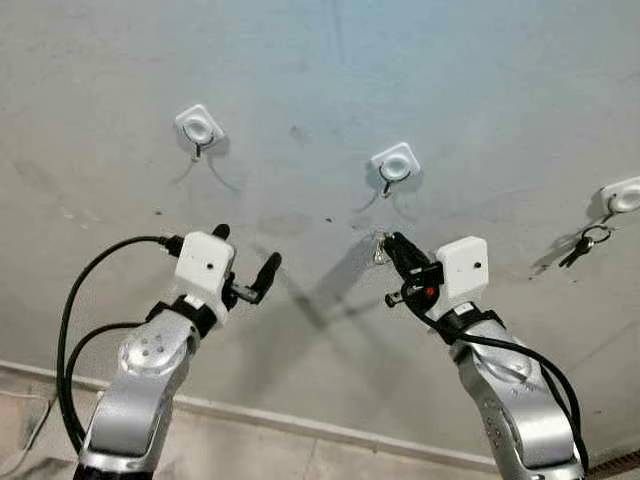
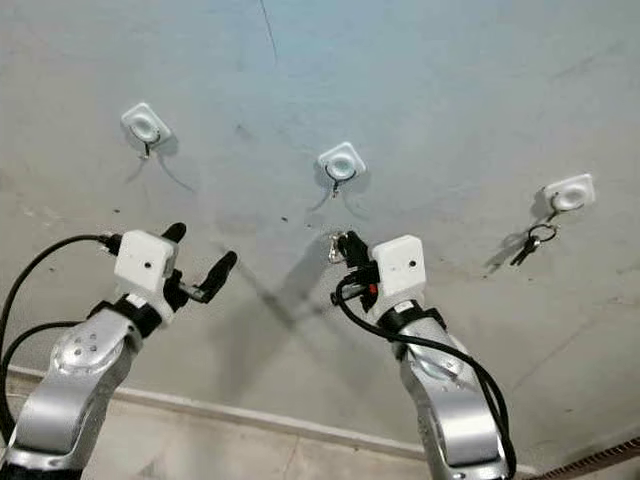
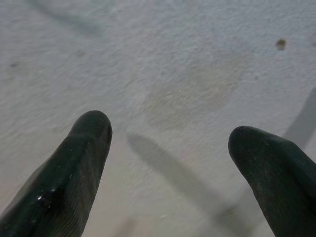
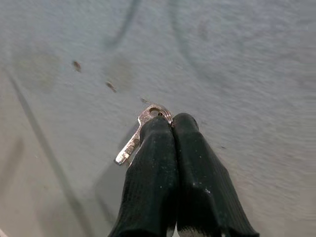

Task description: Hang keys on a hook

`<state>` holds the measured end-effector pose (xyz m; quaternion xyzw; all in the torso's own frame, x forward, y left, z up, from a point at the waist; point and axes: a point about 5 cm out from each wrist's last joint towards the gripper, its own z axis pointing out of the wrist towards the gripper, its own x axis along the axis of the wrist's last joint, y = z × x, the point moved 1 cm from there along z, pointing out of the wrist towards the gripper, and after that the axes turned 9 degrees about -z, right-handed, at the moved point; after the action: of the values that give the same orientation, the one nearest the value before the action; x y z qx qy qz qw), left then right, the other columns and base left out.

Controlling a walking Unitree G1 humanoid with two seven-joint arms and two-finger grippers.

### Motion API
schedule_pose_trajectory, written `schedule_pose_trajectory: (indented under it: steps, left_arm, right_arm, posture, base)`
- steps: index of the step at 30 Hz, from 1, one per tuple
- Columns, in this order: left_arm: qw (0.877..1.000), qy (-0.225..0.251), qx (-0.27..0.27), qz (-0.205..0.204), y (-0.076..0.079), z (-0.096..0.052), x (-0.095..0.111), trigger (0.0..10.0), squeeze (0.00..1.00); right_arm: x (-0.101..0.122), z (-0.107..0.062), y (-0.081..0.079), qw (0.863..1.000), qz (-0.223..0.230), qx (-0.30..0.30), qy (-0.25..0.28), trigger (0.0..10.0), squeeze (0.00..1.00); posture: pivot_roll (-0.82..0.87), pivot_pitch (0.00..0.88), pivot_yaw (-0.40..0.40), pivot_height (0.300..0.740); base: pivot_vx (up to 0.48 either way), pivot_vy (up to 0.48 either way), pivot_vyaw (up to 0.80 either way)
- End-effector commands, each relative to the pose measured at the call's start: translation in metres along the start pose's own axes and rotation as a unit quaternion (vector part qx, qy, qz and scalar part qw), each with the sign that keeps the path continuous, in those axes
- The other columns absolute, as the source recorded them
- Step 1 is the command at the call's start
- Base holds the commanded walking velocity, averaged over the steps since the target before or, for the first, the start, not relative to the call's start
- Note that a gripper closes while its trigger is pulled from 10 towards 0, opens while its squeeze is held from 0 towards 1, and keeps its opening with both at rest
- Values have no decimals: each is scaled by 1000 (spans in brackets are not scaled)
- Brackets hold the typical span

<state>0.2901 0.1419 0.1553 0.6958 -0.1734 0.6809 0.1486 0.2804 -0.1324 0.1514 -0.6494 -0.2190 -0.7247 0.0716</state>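
- Right gripper (image 1: 392, 243): raised toward the wall, fingers pressed together on the keys; the pinch falls at the ring end, likely so the ring stays free to catch a hook.
- Keys (image 4: 140, 133): a silver key on a small ring, held at the fingertips, blade hanging loose beside the finger; close to the wall, just below the middle hook and not yet on it.
- Middle hook (image 1: 395, 166): white square pad with a dark wire hook beneath, bare; nearest to the held ring, so judged the target.
- Left gripper (image 1: 245, 262): raised, fingers spread wide with nothing between them, pointing at plain wall; appears to be standing by, well apart from the keys.
- Left hook (image 1: 199, 128): same make, bare, above the left gripper.
- Right hook (image 1: 624, 196): at the frame edge, already carrying another bunch of keys (image 1: 583, 243).
- Wall (image 1: 320, 60): grey, rough, marked with small spots.
- Remaining: lift the ring over the hook tip.
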Motion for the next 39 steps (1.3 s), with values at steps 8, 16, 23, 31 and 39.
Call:
schedule_pose_trajectory:
  steps: [8, 16, 23, 31, 39]
  left_arm:
    - [997, -14, -61, 35, 16, 3, -12, 10000, 0]
    - [1000, -10, -7, 12, 10, -4, -16, 10000, 0]
    - [999, -4, 45, 29, -10, -12, -13, 10000, 0]
    - [999, -7, 4, 38, 1, -7, -12, 10000, 0]
    - [999, -4, -6, 45, 1, -7, -8, 10000, 0]
  right_arm:
    - [-9, -9, 19, 1000, -12, -6, -27, 10000, 0]
    - [-1, -9, 12, 999, -15, -29, 2, 10000, 0]
    - [14, -9, 2, 998, 19, -59, 31, 10000, 0]
    - [40, -10, -8, 994, 66, -22, 83, 10000, 0]
    - [73, -6, -11, 986, 91, -8, 140, 10000, 0]
  posture:
    - [224, 0, -106, 740]
    - [228, 0, -69, 740]
    - [250, 0, -53, 740]
    - [223, 0, -1, 740]
    - [225, 0, 28, 740]
  base:
    - [0, 0, 0]
    - [0, 0, 0]
    - [0, 0, 0]
    - [0, 0, 0]
    - [0, 0, 0]
